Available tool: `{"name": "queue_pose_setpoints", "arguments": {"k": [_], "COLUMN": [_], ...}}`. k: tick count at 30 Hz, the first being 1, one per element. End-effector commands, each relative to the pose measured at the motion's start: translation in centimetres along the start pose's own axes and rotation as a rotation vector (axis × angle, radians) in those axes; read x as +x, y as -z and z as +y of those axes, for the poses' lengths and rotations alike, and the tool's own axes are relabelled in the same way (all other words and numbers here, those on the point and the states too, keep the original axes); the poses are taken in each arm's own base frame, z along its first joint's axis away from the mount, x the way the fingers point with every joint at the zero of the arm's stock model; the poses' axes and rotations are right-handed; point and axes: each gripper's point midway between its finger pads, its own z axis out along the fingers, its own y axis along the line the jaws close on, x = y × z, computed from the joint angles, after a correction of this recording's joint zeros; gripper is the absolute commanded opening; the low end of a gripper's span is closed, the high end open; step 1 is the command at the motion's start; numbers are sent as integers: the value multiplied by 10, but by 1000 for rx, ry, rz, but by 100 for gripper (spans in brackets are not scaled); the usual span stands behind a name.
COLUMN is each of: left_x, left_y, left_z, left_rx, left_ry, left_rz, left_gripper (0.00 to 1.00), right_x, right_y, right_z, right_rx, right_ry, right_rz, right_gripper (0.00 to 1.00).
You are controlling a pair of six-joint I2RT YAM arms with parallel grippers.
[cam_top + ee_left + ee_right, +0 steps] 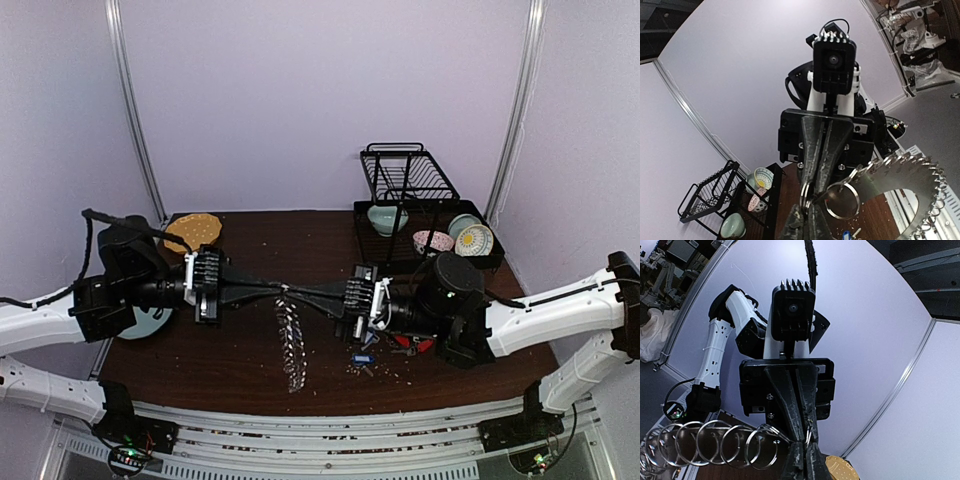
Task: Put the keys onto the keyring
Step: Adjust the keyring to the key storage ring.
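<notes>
The keyring, a chain of linked silver rings, hangs from mid-air down to the dark table. My left gripper and right gripper meet tip to tip above it, each shut on a ring at the chain's top end. In the left wrist view my left gripper pinches a ring edge-on, and the keyring curves off to the right. In the right wrist view my right gripper pinches a ring too, the keyring trailing left. The keys, with blue and red tags, lie on the table under the right arm.
A black wire dish rack stands at the back right, with bowls in a black tray beside it. A tan round disc lies at the back left. A pale blue plate sits under the left arm. Crumbs dot the table's front.
</notes>
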Motion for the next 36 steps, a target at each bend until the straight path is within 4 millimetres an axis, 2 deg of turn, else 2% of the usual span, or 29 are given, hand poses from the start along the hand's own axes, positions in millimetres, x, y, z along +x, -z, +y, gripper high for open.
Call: {"name": "queue_pose_setpoints", "arguments": {"k": [1, 9, 13, 17, 24, 26, 29, 32, 34, 35, 36], "left_x": [-13, -7, 1, 5, 9, 10, 11, 10, 6, 5, 6], "left_y": [-2, 1, 2, 2, 5, 6, 7, 8, 11, 11, 11], "left_z": [3, 10, 12, 10, 8, 9, 8, 9, 11, 10, 8], "left_rx": [-17, -79, -105, -101, -112, -122, -127, -142, -160, -160, -153], "left_ry": [-29, -77, -112, -140, -200, -216, -230, -243, -244, -244, -246], "left_rz": [-53, -11, 30, 63, 104, 120, 131, 139, 124, 116, 111], "left_gripper": [0, 0, 0, 0, 0, 0, 0, 0, 0, 2, 21], "right_x": [-11, -3, 5, 11, 18, 22, 30, 36, 32, 25, 15], "right_y": [-6, -4, -5, -6, -7, -7, -7, -3, 1, 3, 5], "right_z": [-9, -7, -7, -11, -15, -15, -16, -17, -19, -19, -20], "right_rx": [21, 10, 10, 31, 33, 29, 28, 32, 47, 53, 55], "right_ry": [16, 36, 53, 69, 85, 92, 113, 136, 145, 148, 144], "right_rz": [-24, 20, 66, 99, 159, 187, 236, 270, 248, 213, 157], "right_gripper": [0, 0, 13, 14, 13, 11, 0, 0, 0, 0, 0]}}
